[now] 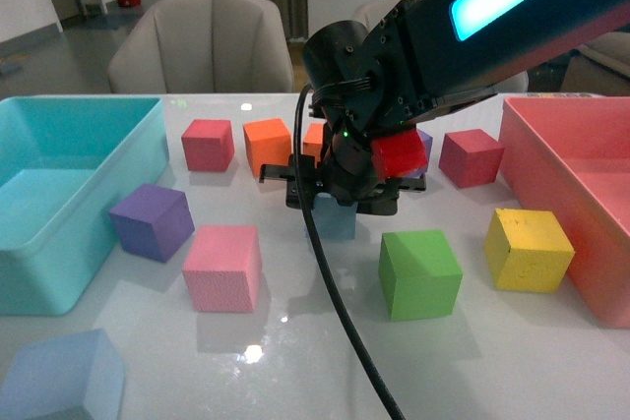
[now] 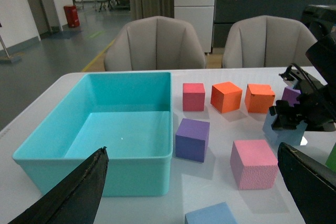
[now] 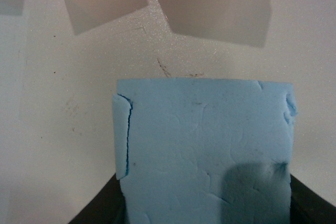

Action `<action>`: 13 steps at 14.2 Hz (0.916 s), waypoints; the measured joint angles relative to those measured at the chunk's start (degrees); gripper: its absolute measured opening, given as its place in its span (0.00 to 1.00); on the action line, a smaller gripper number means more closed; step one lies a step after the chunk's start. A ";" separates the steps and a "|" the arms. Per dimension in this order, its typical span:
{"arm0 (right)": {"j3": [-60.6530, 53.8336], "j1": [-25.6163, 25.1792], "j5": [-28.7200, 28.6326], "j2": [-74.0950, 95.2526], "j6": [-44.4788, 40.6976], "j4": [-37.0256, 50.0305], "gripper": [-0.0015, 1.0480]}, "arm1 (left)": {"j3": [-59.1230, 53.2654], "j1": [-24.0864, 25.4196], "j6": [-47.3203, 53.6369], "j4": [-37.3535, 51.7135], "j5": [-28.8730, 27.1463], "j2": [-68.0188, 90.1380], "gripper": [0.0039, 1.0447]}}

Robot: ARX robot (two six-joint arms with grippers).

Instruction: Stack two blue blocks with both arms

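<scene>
Right tool (image 1: pixel 338 202) clamped on blue block (image 1: pixel 340 226), left tool (image 2: pixel 191 150) released.
Front: blue block mid-worktop (image 1: pixel 295 361); second blue block (image 1: pixel 59 376) at near-left corner. Left wrist: fingers (image 2: pixel 79 192) spread, second blue block (image 2: pixel 210 214) just beside. Right wrist: blue block (image 3: pixel 205 150) between fingers.

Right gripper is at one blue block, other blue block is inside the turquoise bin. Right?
No. The right gripper is at one blue block, but the other blue block lies on the table outside the turquoise bin, not inside it; the front view shows it.
</scene>
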 joint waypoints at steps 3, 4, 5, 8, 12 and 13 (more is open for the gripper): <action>0.00 0.00 0.24 -0.02 0.00 0.44 0.89 | 0.00 0.00 0.00 0.00 -0.02 0.00 0.94; -0.02 0.00 0.59 -0.07 0.00 0.57 0.95 | 0.00 0.00 0.00 0.00 -0.02 0.00 0.94; -0.55 0.00 0.66 -0.50 -0.04 1.16 0.93 | 0.00 0.00 0.00 0.00 -0.02 0.00 0.94; -2.23 0.04 1.25 -3.48 -0.07 1.86 0.94 | 0.00 0.00 0.00 0.00 -0.02 0.00 0.94; -14.58 -0.42 11.26 -15.56 -6.34 15.76 0.94 | 0.00 0.00 0.00 0.00 0.00 0.00 0.94; -18.62 -0.70 12.63 -19.32 -8.31 20.20 0.94 | 0.00 0.00 0.00 0.00 -0.02 0.00 0.94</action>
